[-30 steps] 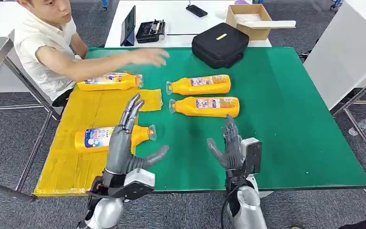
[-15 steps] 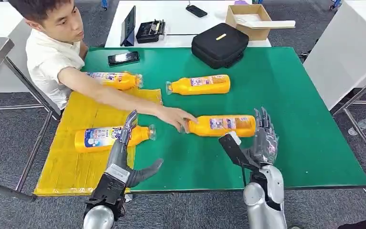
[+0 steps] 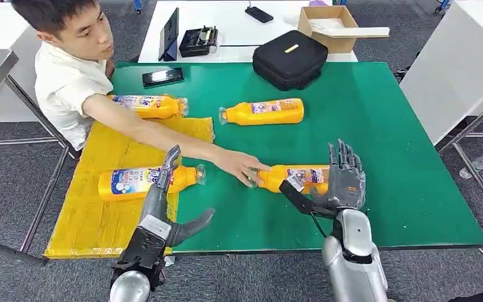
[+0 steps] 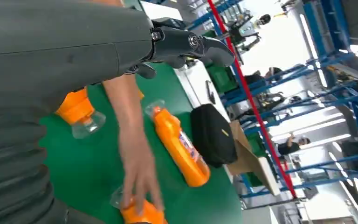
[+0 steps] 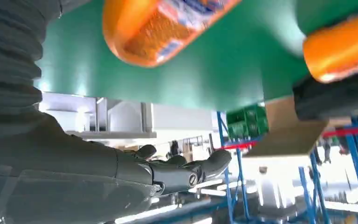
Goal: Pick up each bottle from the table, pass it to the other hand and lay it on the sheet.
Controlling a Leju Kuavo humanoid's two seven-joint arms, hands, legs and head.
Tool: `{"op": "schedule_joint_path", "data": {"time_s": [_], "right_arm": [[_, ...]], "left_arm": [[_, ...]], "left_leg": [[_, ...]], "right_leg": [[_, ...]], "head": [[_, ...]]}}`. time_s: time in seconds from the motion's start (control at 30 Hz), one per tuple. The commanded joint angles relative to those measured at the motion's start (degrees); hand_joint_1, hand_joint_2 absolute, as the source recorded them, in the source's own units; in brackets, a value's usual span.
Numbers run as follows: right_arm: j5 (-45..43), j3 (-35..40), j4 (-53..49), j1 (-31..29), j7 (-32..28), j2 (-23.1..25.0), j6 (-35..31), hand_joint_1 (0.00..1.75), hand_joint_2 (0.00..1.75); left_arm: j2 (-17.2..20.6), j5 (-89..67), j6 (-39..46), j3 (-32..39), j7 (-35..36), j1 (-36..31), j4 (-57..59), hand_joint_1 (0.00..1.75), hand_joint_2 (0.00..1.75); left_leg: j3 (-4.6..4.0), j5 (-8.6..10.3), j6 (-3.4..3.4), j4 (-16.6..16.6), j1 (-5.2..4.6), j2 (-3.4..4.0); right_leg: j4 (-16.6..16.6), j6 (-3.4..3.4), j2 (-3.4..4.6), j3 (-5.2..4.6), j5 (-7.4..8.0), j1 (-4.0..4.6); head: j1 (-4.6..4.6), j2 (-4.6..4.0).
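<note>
My right robot hand [image 3: 343, 182], fingers spread wide and holding nothing, stood beside the lower-centre bottle [image 3: 292, 177]; a person's hand [image 3: 242, 167] touched its cap; my left robot hand [image 3: 163, 195] was likewise open.

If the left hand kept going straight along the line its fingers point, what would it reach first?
That's unclear: the left hand has its fingers stretched forward over the neck end of the bottle lying on the yellow sheet. It is well above the bottle, so it might pass over.

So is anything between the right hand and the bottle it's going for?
Nothing stands between the right hand and the nearest orange plastic bottle; but a person's hand rests on that bottle's cap end, away from the robot's fingers.
</note>
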Motion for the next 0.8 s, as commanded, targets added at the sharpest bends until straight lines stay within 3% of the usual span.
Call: {"op": "schedule_joint_path", "data": {"time_s": [0.03, 0.37, 0.53, 0.8], "right_arm": [[-0.9, 0.2, 15.2, -6.6, 1.4, -2.6, 5.8, 0.00, 1.75], [-0.7, -0.3, 17.4, -7.9, 1.9, -3.1, 5.9, 0.00, 1.75], [0.0, -1.5, 24.4, -11.8, 3.1, -5.0, 6.7, 0.00, 1.75], [0.0, 4.1, 31.2, -15.0, 7.3, -8.9, 6.2, 0.00, 1.75]], "left_arm": [[-3.7, -1.2, 0.7, 0.3, 2.0, -1.1, 5.7, 0.00, 1.75], [-3.6, -1.6, 0.7, 0.1, 2.2, -1.4, 6.1, 0.00, 1.75], [-3.8, -1.5, 0.7, -0.1, 2.1, -2.0, 6.7, 0.00, 1.75], [-3.7, -1.5, 0.6, -0.7, 2.3, -2.6, 7.4, 0.00, 1.75]], "left_leg": [[0.26, -0.06, 0.06, 0.0, 0.06, 0.20], [0.11, -0.03, 0.03, 0.0, 0.01, 0.06], [0.11, -0.02, 0.05, 0.0, 0.02, 0.07], [0.14, -0.04, 0.06, 0.0, 0.03, 0.09]], "right_leg": [[-0.2, -0.21, 0.08, 0.30, 0.03, 0.11], [-0.1, -0.13, 0.00, 0.13, -0.01, 0.04], [-0.1, -0.12, -0.01, 0.13, 0.02, 0.06], [-0.1, -0.16, -0.01, 0.18, 0.00, 0.07]], "head": [[0.02, 0.00], [0.00, 0.00], [0.00, 0.00], [0.00, 0.00]]}}
